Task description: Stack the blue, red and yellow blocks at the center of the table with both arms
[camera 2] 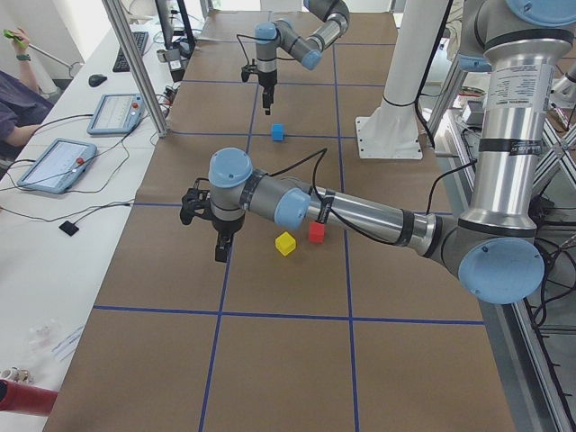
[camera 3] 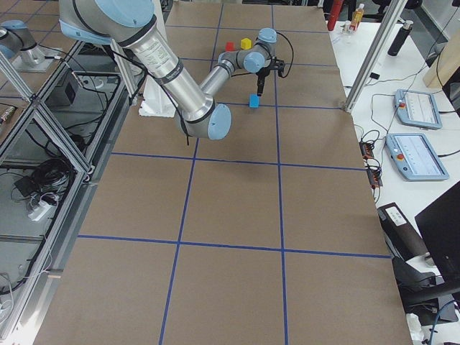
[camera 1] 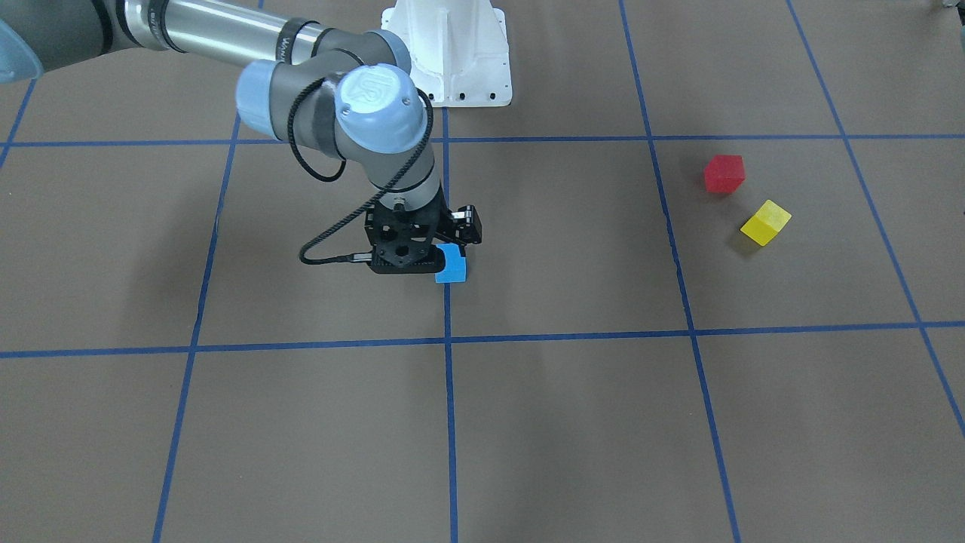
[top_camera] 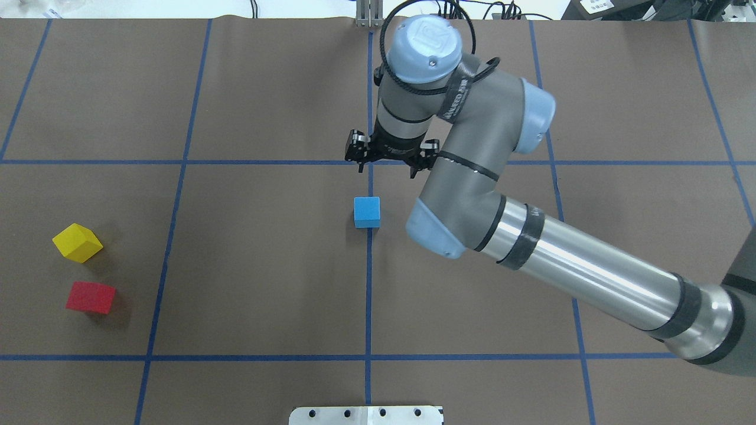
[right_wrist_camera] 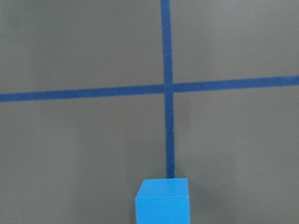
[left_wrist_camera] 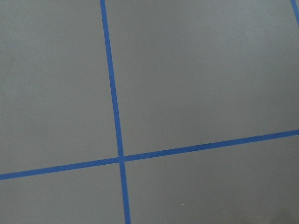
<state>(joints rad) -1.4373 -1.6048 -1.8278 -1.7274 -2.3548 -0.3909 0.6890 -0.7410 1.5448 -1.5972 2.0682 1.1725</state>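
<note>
While the blue block point(top_camera: 367, 211) sits alone on the middle tape line point(top_camera: 368, 307) of the counter point(top_camera: 266, 283), roughly at its centre, nothing is stacked on it yet. The right jaws hang just beyond it, apart from it and carrying nothing; they are spread wide. The red block point(top_camera: 90, 297) and yellow block point(top_camera: 77, 242) lie close together, well apart from the blue one and near the left jaws, whose state I cannot tell. I judge the base laid, with two placements left.

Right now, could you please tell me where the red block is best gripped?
Come straight down on the red block, closing on its two side faces, left and right in the overhead view; it sits flat, and the yellow block stands apart beyond it.
</note>
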